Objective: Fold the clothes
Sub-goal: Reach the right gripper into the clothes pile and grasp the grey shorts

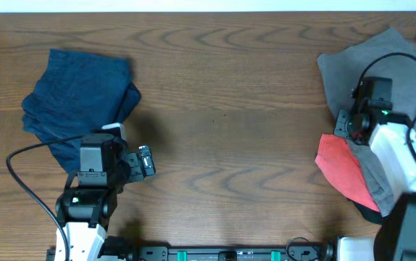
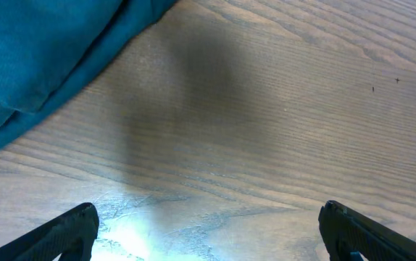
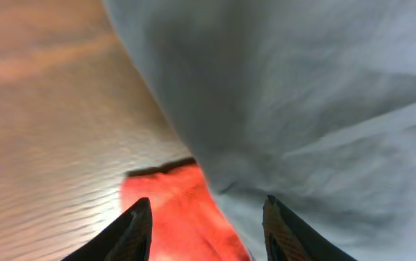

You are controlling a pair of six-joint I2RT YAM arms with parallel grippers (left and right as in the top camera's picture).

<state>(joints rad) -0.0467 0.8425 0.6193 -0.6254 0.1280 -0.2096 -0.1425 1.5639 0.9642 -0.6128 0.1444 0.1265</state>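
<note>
Overhead, grey shorts lie bunched at far right over a red T-shirt. The right gripper, jaws partly parted, seems to hold nothing. The left gripper gapes empty beside the navy garment. Best to pinch one layer of hem only.

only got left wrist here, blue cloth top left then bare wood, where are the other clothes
Observer: The grey shorts lie at the right end of the table, on top of a red T-shirt whose corner pokes out toward the middle.
Operator: and the right arm
Observer: The right gripper hangs over the shorts' edge by that red corner, jaws apart.
Operator: how does the blue one look overall
Observer: Overhead shows the blue garment as one rumpled heap at the left end, next to the left gripper.
</note>
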